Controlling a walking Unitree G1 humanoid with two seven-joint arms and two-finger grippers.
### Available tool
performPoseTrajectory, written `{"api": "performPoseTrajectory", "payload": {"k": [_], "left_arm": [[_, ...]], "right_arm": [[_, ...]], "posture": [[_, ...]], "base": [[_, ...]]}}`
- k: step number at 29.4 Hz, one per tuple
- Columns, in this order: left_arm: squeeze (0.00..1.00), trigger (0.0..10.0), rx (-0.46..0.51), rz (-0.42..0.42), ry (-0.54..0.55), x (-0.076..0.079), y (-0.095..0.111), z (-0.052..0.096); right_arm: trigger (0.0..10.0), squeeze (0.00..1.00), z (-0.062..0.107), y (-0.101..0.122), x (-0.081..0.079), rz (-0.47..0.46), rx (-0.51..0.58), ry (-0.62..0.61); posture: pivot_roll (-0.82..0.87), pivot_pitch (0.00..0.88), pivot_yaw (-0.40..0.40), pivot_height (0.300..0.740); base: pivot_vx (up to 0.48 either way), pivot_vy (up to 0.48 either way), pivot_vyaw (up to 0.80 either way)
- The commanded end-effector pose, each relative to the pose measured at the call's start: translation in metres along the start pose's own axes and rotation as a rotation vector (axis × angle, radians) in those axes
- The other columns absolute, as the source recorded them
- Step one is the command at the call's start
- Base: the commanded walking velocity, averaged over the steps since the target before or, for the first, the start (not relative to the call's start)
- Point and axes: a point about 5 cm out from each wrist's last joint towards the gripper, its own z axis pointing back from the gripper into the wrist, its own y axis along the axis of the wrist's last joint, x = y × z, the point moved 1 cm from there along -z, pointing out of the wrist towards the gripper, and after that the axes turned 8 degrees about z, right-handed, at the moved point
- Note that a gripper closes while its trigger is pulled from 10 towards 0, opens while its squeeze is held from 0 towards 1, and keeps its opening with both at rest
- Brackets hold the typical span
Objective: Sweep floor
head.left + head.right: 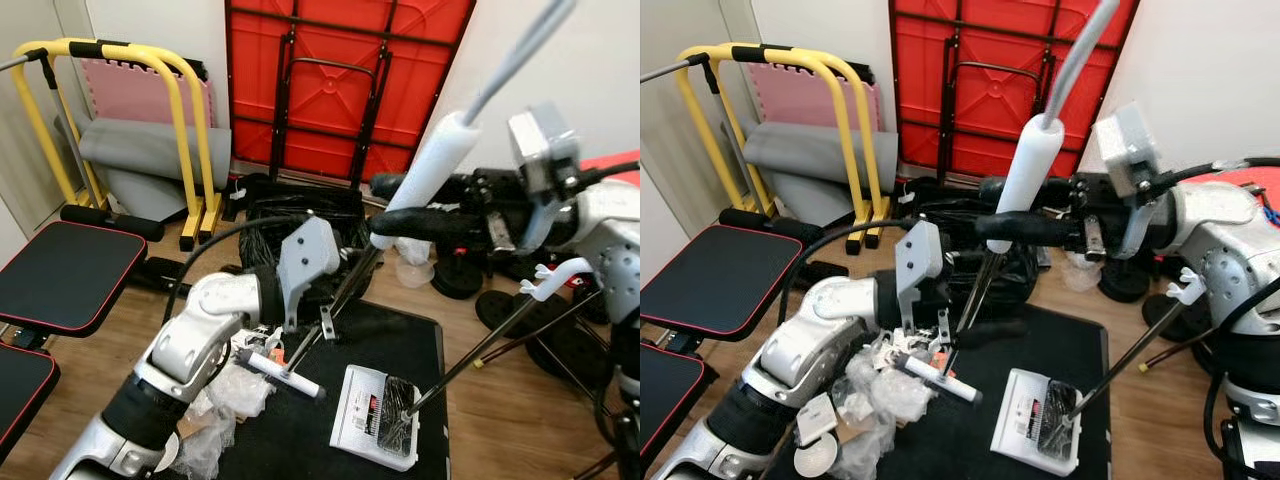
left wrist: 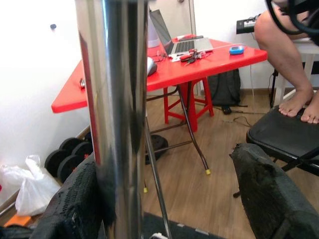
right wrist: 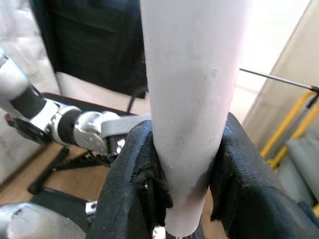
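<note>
Over a black floor mat (image 1: 400, 340), the right gripper (image 1: 1025, 228) is clamping the broom's white foam sleeve (image 1: 1024, 178) while the left gripper (image 1: 335, 300) is bracketing, unclosed, its chrome shaft (image 1: 978, 288), readying a sweeping stroke toward scattered plastic wrappers (image 1: 880, 385).

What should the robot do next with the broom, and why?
Probably sweep the broom toward the dustpan. The right end effector clamps it, the left end effector is open around its pole, and the broom's head and plastic lie beside the dustpan.
</note>
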Motion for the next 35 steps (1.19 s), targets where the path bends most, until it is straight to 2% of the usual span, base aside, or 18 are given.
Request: {"api": "performPoseTrajectory", "payload": {"k": [1,7,10,11,12,17,18,30,35], "left_arm": [[0.00,10.0,-0.016,-0.004,-0.098,0.009,-0.004,-0.003],[0.00,10.0,-0.006,-0.012,-0.059,0.005,-0.007,-0.006],[0.00,10.0,-0.009,-0.020,-0.038,0.002,-0.009,-0.007],[0.00,1.7,-0.018,-0.015,-0.040,0.002,-0.013,-0.007],[0.00,0.0,-0.025,-0.011,-0.045,0.002,-0.015,-0.006],[0.00,0.0,-0.036,0.003,-0.071,0.004,-0.018,-0.004],[0.00,0.0,-0.054,0.033,-0.099,0.007,-0.022,0.001],[0.00,0.0,-0.044,0.035,-0.064,0.003,-0.024,0.002],[0.00,0.0,-0.047,0.033,-0.058,0.001,-0.025,0.005]], "right_arm": [[0.0,0.00,0.002,0.011,0.001,0.023,0.049,0.010],[0.0,0.00,0.001,0.028,0.004,0.023,0.143,0.032],[0.0,0.00,0.001,0.032,0.004,0.022,0.156,0.040],[0.0,0.00,0.002,0.033,0.005,0.023,0.155,0.043],[0.0,0.00,0.002,0.033,0.006,0.024,0.150,0.043],[0.0,0.00,0.002,0.033,0.007,0.025,0.147,0.043],[0.0,0.00,0.004,0.035,0.008,0.030,0.149,0.042],[0.0,0.00,0.005,0.029,0.011,0.022,0.138,-0.003],[0.0,0.00,0.007,0.020,0.008,0.020,0.140,-0.070]], "posture": [[-0.20,0.086,-0.147,0.740],[-0.20,0.085,-0.149,0.740],[-0.21,0.084,-0.151,0.740],[-0.21,0.084,-0.153,0.740],[-0.20,0.084,-0.153,0.740],[-0.20,0.085,-0.152,0.740],[-0.20,0.086,-0.152,0.740],[-0.20,0.083,-0.155,0.740],[-0.19,0.075,-0.149,0.740]], "base": [[0.000,0.000,0.00],[0.000,0.000,0.00],[0.000,0.000,0.00],[0.000,0.000,0.00],[0.000,0.000,0.00],[0.000,0.000,0.00],[0.000,0.000,0.00],[0.000,0.000,0.00],[0.000,0.000,0.00]]}}
